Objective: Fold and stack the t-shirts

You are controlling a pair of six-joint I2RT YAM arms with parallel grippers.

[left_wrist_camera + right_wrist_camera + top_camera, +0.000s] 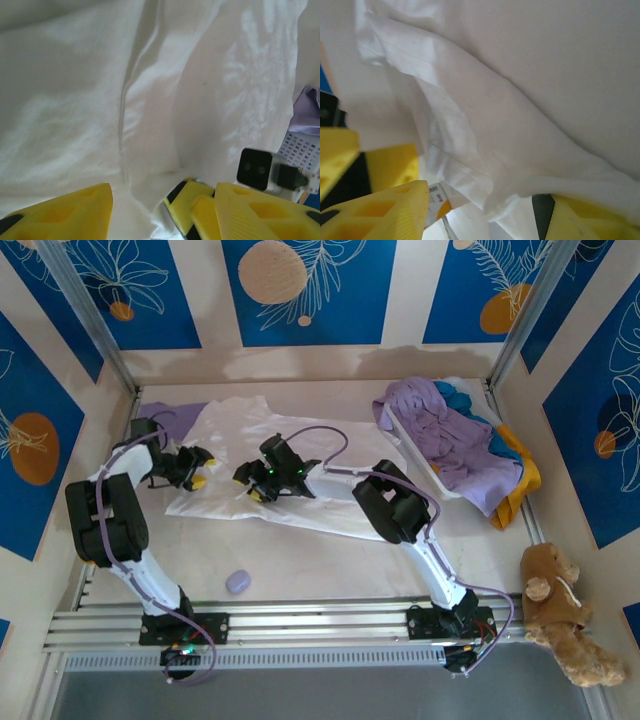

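The white t-shirt (300,430) lies spread and rumpled on the left and middle of the bench (330,560). Its near edge is bunched where the two arms meet it. It looks thin, light and limp. It will likely sag from any single hold, crease wherever it is pushed, and slide easily over the smooth top. A pinch in the middle would probably just raise a tent of cloth. The better holds seem to be a seam or hem, where the cloth is doubled: two corners of the bottom hem, or the two shoulders, one per arm, so that the edge stays taut as it is carried over.

The left tool (203,467) sits at the near-left part of the shirt. In its wrist view its yellow fingers (65,212) stand spread, with a fold of white cloth hanging loose between them, not pinched. The right tool (250,483) is just beside it, toward the middle. Its fingers (380,210) are also apart. A ruffled edge of the shirt drapes across the gap and over one finger, but I see no pinch.

Far right, a basket (425,465) holds a heap of clothing: a lavender shirt (440,425), a teal shirt (470,400) and a yellow-orange shirt (520,485) spilling over its side. A lavender cloth (170,412) lies at the far left. A lavender blob (238,581) sits near the arms, and a teddy bear (560,605) is at the near right.
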